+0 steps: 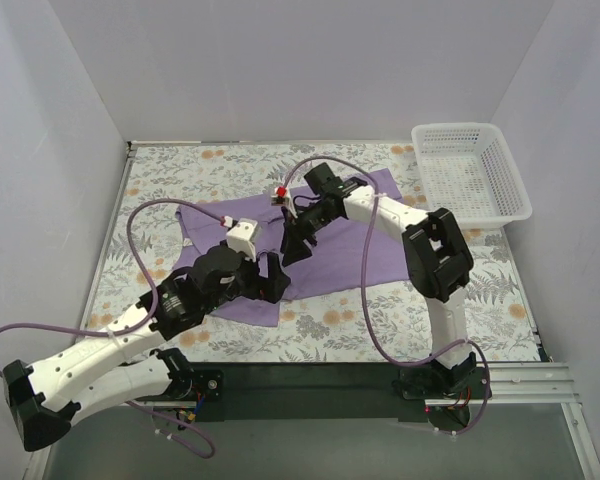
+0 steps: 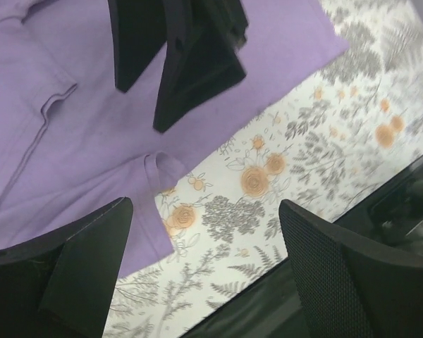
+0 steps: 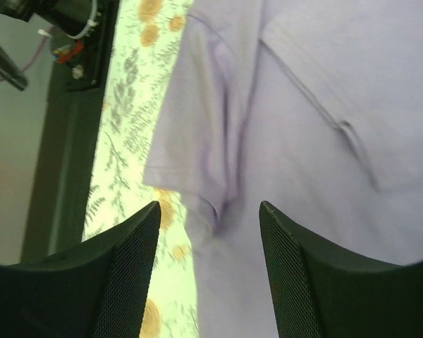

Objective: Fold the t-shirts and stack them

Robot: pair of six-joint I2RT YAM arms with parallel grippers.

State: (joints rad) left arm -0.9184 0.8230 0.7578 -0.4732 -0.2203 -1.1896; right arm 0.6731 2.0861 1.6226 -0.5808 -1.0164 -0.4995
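Near edge: a black mounting rail carries both arm bases. The left arm is raised, reaching from the near-left corner toward mid-table.

Next out, the left gripper sits over the near edge of the t-shirt. Its jaws are spread wide, released, holding nothing. In its wrist view a small rumpled fold at the shirt's hem lies in the gap between the fingers. Bare floral tablecloth shows beside that fold. The fingers are clear of the fabric.

The shirt is lavender-purple and lies on the tablecloth at mid-table, mostly flat with creases. It stretches from near-left to far-right. A sleeve seam shows in both wrist views.

Just beyond the left one, and close to it, the right gripper points down at the middle of the shirt. Its jaws stand apart and grasp nothing. Its wrist view shows a bunched ridge along the shirt's edge, in line with the gap between the fingers. Whether the tips touch cloth cannot be told.

Far right: a white lattice basket stands at the far-right corner of the table, apart from the shirt.
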